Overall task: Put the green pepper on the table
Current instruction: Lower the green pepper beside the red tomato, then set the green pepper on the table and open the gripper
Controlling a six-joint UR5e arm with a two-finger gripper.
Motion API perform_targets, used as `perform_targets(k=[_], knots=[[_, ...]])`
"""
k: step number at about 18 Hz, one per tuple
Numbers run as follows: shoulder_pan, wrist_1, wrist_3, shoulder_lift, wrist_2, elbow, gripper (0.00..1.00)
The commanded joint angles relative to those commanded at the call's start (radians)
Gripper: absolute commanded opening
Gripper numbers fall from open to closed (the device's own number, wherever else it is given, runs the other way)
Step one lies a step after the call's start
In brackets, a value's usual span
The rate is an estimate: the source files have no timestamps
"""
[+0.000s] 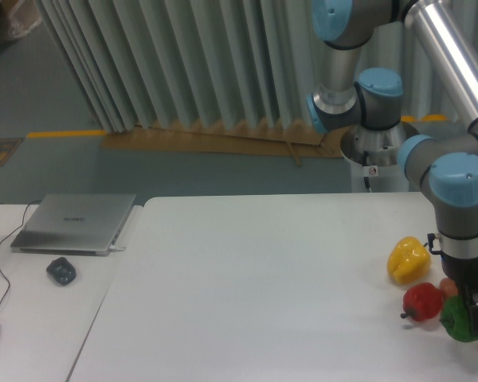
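Observation:
The green pepper [460, 321] is at the far right of the white table [255, 286], low near the frame's edge, partly covered by my gripper [477, 312]. The black fingers come down from above and sit around the pepper's upper part, apparently shut on it. Whether the pepper rests on the tabletop or hangs just above it cannot be told. A red apple-like fruit [422, 302] touches or nearly touches the pepper's left side. The yellow pepper [407, 259] lies a little farther back on the left.
A small orange thing [448, 287] peeks out between the red fruit and the gripper. On the narrower desk to the left lie a shut laptop [73, 223], a dark mouse [61, 270] and cables. The arm's base [374, 151] stands behind the table.

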Motion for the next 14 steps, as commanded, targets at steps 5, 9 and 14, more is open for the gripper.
perform_targets(k=[5, 9, 14], knots=[[0.011, 0.000, 0.002, -0.017, -0.012, 0.002, 0.26], [0.011, 0.002, 0.006, -0.017, -0.024, -0.002, 0.46], [0.015, 0.002, 0.015, -0.020, -0.064, -0.003, 0.69]])
